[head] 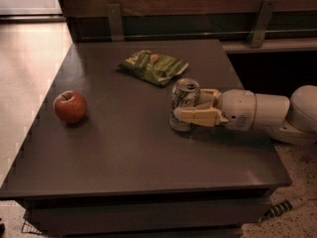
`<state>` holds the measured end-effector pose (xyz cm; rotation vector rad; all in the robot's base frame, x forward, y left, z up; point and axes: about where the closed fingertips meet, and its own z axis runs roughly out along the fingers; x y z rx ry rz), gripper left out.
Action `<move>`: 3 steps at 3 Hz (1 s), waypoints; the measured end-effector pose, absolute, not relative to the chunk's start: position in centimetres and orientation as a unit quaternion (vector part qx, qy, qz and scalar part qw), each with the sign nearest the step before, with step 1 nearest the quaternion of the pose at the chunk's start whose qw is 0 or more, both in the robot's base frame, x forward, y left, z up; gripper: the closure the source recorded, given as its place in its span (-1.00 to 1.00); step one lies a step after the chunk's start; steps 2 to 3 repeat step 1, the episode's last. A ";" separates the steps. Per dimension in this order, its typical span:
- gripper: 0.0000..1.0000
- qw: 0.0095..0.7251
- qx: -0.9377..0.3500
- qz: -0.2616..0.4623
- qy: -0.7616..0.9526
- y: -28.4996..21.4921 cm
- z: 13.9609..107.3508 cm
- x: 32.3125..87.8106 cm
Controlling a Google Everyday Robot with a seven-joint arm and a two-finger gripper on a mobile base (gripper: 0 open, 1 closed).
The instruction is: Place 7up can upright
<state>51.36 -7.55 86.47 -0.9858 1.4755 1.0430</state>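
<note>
Far left I see a red apple sitting on the dark table, close to the left edge and well apart from everything else. Moving right, a flat green snack bag lies toward the back of the tabletop. Just in front of it and to its right, not touching it, is the 7up can. The can is right of the table's centre, base on the surface, shiny top facing up, standing upright or very nearly so. The gripper comes in from the right at can height. One tan finger lies across the can's near side and the other sits behind it, and the jaws are opening around the can, not gripping it. The white arm runs off past the right table edge, low over the surface.
</note>
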 end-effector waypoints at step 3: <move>-0.87 0.515 -0.412 0.435 0.613 -7.4 86.5 51.3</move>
